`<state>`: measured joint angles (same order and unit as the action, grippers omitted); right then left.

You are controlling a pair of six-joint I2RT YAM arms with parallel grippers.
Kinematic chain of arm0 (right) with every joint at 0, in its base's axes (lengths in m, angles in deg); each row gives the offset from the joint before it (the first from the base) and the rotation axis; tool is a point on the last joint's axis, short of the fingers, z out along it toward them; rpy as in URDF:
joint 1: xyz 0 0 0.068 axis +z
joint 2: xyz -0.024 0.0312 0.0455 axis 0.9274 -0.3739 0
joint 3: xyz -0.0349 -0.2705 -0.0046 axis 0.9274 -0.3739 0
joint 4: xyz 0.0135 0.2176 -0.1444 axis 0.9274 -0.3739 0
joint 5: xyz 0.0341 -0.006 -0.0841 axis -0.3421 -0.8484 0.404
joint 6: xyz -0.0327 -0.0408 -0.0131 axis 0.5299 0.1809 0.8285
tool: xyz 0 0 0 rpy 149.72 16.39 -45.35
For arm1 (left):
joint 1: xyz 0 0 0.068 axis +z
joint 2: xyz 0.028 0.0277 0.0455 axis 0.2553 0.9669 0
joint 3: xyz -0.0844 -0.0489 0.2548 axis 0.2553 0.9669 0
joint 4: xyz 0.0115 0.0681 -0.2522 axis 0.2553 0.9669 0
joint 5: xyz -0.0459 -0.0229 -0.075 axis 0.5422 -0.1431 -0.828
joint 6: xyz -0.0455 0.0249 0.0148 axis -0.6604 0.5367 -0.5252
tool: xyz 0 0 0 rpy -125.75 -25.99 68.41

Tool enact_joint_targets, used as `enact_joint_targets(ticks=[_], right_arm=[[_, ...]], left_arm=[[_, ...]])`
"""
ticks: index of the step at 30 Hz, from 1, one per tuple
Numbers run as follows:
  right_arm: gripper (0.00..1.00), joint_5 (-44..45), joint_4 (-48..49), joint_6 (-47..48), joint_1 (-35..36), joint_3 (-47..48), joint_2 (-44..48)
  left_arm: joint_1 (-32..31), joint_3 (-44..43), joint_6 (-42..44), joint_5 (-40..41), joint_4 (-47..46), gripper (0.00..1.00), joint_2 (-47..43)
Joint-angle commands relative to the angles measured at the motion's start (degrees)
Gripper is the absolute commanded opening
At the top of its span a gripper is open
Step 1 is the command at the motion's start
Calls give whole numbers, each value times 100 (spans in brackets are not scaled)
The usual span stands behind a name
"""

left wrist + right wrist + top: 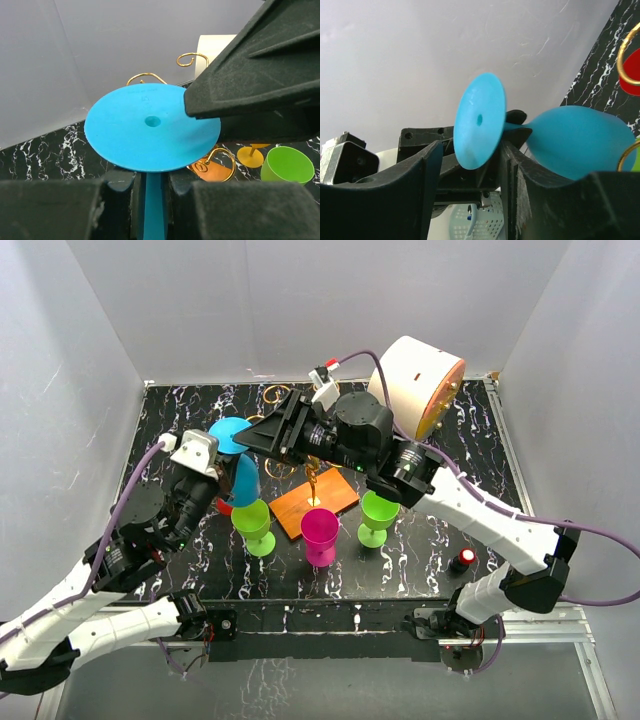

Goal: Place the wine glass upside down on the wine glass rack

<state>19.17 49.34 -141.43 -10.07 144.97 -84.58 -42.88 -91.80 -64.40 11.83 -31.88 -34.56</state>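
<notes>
The blue wine glass [243, 480] is held foot-up, with my left gripper [152, 185] shut on its stem just under the round foot [152, 127]. My right gripper [472, 160] has come in from the right at foot height. Its jaws stand open around the foot [480, 120]: the right finger is at the disc's edge, and a gap remains at the left finger. The blue bowl [575, 140] hangs beyond them. The wine glass rack [313, 480], gold wire on an orange-brown wooden base [314, 502], stands just right of the glass, and its scroll arms [146, 76] show behind the foot.
Two green glasses [255, 525] [379, 515] and a magenta glass [320, 533] stand in front of the rack. A large white cylinder [415, 385] lies at the back right. A small dark bottle with a red cap stands near the right arm's base. White walls enclose the marbled table.
</notes>
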Motion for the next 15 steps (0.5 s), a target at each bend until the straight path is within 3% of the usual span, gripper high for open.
enact_joint_targets(ticks=[1,9,15], right_arm=[[43,499,407,-395,4,-95,287],[39,684,-170,-792,3,521,-144],[29,177,386,-1065,11,422,-257]], left_arm=[[-9,93,106,-71,-385,0,-228],[-12,206,70,-231,-570,0,-305],[-10,155,-59,-159,-520,0,-300]])
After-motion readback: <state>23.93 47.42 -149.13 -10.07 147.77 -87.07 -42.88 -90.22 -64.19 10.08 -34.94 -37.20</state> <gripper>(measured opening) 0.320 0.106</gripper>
